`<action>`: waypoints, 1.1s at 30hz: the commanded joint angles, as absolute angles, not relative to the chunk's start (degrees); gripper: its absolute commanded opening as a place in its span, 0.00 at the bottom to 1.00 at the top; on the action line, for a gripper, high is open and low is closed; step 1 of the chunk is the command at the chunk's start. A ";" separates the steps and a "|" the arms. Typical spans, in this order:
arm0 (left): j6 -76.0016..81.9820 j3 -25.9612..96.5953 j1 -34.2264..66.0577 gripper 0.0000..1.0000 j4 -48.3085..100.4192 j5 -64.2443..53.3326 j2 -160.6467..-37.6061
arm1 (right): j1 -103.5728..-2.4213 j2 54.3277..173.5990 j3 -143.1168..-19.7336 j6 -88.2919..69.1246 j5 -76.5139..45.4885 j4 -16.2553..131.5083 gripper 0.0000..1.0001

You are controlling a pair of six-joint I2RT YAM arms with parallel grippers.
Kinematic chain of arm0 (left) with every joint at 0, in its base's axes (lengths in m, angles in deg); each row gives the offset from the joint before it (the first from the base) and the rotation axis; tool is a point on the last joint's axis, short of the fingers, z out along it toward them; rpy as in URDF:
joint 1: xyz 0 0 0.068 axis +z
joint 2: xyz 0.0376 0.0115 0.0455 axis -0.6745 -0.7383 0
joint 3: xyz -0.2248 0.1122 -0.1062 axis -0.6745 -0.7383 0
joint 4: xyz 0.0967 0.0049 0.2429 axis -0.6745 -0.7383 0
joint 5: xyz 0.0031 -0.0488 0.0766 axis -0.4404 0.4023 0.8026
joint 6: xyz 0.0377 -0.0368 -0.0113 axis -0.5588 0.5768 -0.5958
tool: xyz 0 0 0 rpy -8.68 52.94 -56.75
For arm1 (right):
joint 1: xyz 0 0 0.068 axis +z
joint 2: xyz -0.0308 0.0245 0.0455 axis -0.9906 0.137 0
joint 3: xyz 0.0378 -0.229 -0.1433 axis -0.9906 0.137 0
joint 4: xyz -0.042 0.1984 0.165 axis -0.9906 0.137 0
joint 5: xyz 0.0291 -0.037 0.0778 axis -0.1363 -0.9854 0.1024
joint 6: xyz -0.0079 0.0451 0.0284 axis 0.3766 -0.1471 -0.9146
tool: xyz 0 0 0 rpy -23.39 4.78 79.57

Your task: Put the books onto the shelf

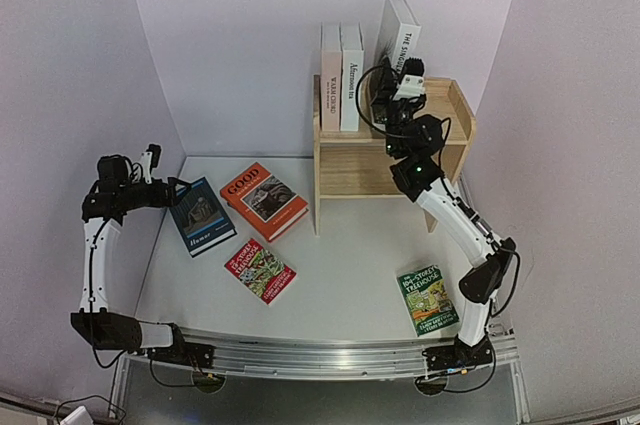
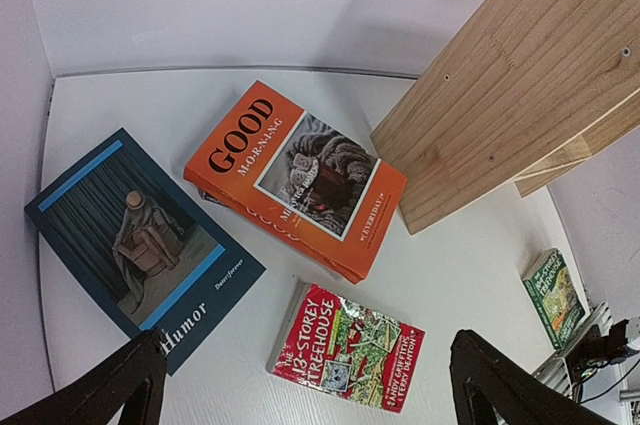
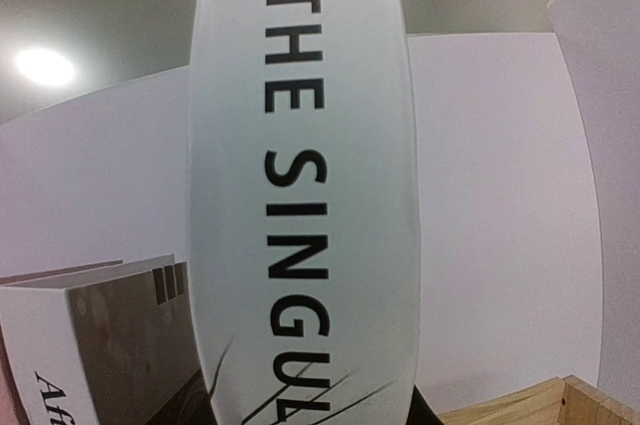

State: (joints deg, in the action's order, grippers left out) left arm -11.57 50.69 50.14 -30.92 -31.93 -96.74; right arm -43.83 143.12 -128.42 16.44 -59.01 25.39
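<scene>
While the right gripper (image 1: 397,73) is clamped on the white book (image 1: 398,30) (tilted, over the top of the shelf (image 1: 345,160), right of two upright books (image 1: 341,75)), the left gripper (image 1: 178,186) hangs, fingers wide apart, near the blue book (image 1: 202,215), far left.

Top view: we look down from high behind the near edge of the table (image 1: 350,255), facing forward, whole scene in frame. Left wrist view: we hang nearer over the table's left side, tilted down and rightward across the orange book (image 2: 300,175) to a side panel of the shelf (image 2: 510,75), both shared with the top view. Right wrist view: we sit hard against the white-spined book (image 3: 300,195), facing upward; the top view shows it atop the shelf.
</scene>
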 commanded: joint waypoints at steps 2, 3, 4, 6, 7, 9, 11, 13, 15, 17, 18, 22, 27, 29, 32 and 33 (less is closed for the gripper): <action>-11.76 49.46 50.30 0.99 -27.82 -32.35 -95.47 | -44.07 141.17 -126.58 14.20 -58.58 26.66 0.00; -11.80 49.46 50.33 0.99 -27.82 -32.36 -95.45 | -44.07 141.00 -126.26 14.19 -58.50 27.35 0.00; -11.86 49.45 50.33 0.99 -27.82 -32.27 -95.44 | -44.07 140.88 -126.00 14.26 -58.40 27.90 0.00; -12.00 49.42 50.30 0.99 -27.90 -32.02 -95.48 | -44.07 140.89 -125.88 14.66 -58.23 28.76 0.00; -12.02 49.39 50.26 0.99 -27.86 -31.92 -95.52 | -44.07 140.90 -125.90 14.88 -58.18 29.31 0.00; -11.74 49.15 50.31 0.99 -27.70 -31.92 -95.36 | -44.07 140.55 -125.65 14.90 -58.38 29.67 0.04; -11.59 48.88 50.32 0.99 -27.60 -32.23 -95.36 | -44.07 139.95 -125.12 14.50 -57.97 30.05 0.15; -11.58 48.77 50.31 0.99 -27.88 -32.39 -95.44 | -44.07 139.33 -125.13 13.73 -56.97 31.22 0.22; -11.66 48.66 50.31 0.99 -28.12 -32.44 -95.66 | -44.01 138.85 -125.64 12.73 -55.64 33.61 0.31; -11.67 48.70 50.32 0.99 -28.26 -32.54 -95.92 | -43.98 138.32 -126.03 11.62 -54.63 35.23 0.40; -11.69 48.74 50.33 0.99 -28.19 -32.63 -95.99 | -43.98 137.98 -125.91 11.22 -54.67 35.47 0.43; -11.84 48.89 50.17 0.99 -28.27 -32.79 -96.03 | -43.98 136.06 -125.20 9.54 -54.28 35.50 0.51; -12.63 48.83 50.01 0.99 -29.13 -32.56 -96.38 | -43.98 135.05 -125.14 8.70 -52.87 36.22 0.56; -12.63 48.88 49.93 0.99 -29.12 -32.63 -96.34 | -43.98 134.27 -124.45 8.33 -52.82 36.37 0.57; -12.68 48.86 49.97 0.98 -29.22 -32.74 -96.32 | -43.98 132.58 -122.72 7.20 -52.78 36.42 0.58; -12.73 48.83 49.96 0.99 -29.32 -32.70 -96.32 | -43.98 131.78 -122.12 6.76 -52.49 36.51 0.59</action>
